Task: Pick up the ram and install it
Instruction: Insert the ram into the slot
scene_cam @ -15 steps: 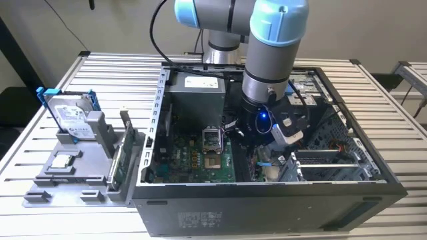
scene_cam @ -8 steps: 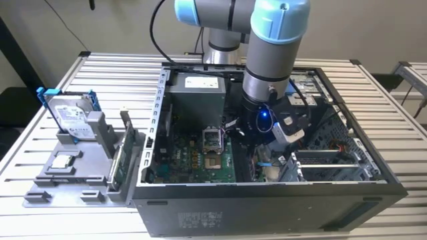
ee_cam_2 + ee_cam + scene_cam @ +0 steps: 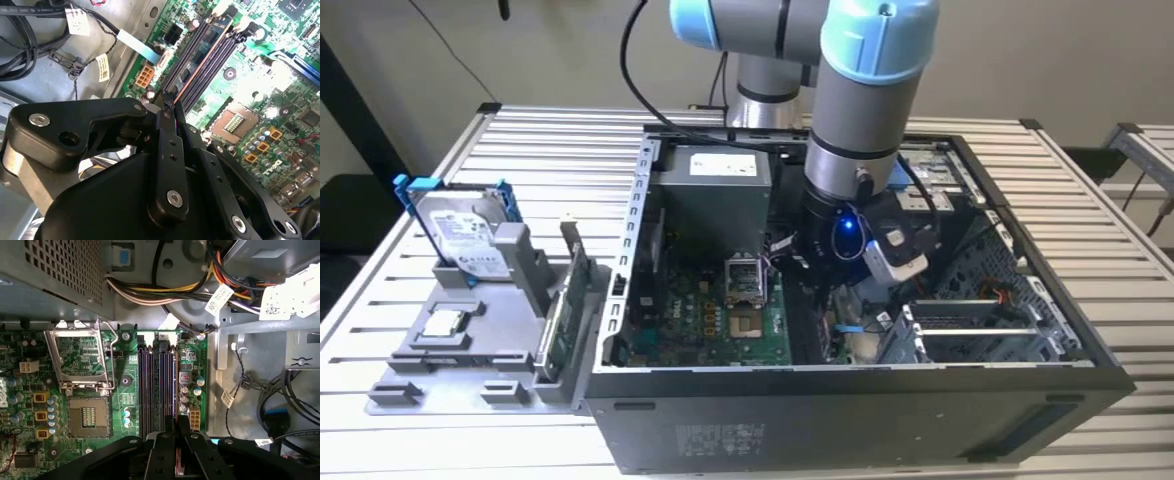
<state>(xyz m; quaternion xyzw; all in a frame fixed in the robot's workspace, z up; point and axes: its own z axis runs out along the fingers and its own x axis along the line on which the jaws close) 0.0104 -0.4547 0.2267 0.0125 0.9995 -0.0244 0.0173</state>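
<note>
In both wrist views my gripper [image 3: 168,104] [image 3: 175,427] is low over the memory slots [image 3: 152,385] of the green motherboard [image 3: 30,340]. Its two black fingers are pressed together on the near end of the ram [image 3: 200,60] [image 3: 174,385]. The ram is a thin dark stick with a coppery edge, lying along the outermost slot beside the board's edge. Its far end reaches the white latch [image 3: 220,9]. In the exterior view the arm's wrist [image 3: 854,235] reaches down into the open computer case [image 3: 854,410], and the fingers are hidden behind it.
The empty processor socket [image 3: 82,365] lies beside the slots. Cable bundles [image 3: 200,287] and the case wall crowd the gripper's other side. Outside the case, on the exterior view's left, a grey fixture [image 3: 454,350] holds a hard drive with blue rails [image 3: 460,235] and an upright green card [image 3: 567,310].
</note>
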